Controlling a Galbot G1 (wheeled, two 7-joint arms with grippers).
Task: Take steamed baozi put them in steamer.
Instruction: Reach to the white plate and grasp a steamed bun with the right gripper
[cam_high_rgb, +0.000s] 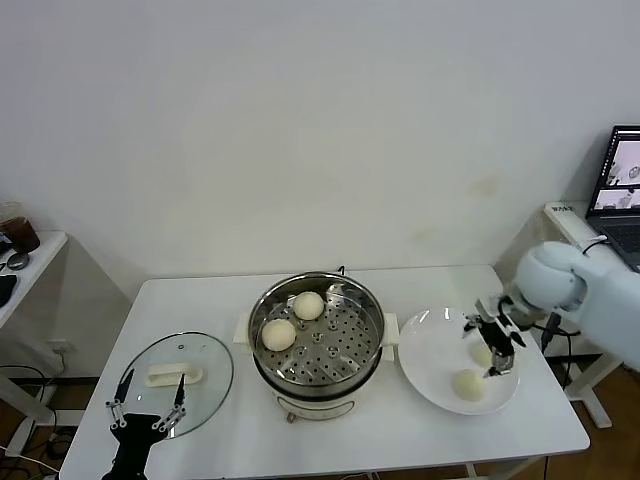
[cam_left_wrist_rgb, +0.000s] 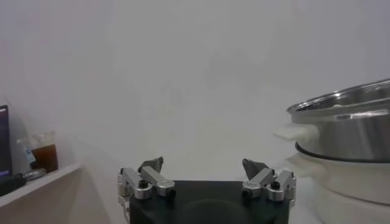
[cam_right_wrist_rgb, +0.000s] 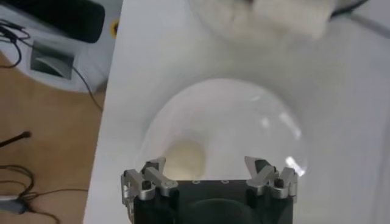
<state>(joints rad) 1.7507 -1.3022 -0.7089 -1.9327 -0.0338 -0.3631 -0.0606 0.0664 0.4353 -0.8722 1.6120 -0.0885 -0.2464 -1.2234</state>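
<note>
While the right gripper (cam_high_rgb: 494, 345) hangs with its jaws spread wide and empty above the flat white plate (cam_high_rgb: 425, 345), two pale cream-white round buns lie on that plate: one (cam_high_rgb: 482, 354) directly beneath the fingers, the other (cam_high_rgb: 467, 385) nearer the robot. Two more buns (cam_high_rgb: 308, 305) (cam_high_rgb: 278, 334) sit on the perforated floor of the shiny stainless-steel steamer basket (cam_high_rgb: 345, 350). Low at the table's left, the left gripper (cam_high_rgb: 148, 403) rests wide apart over the round glass lid (cam_high_rgb: 205, 385).
</note>
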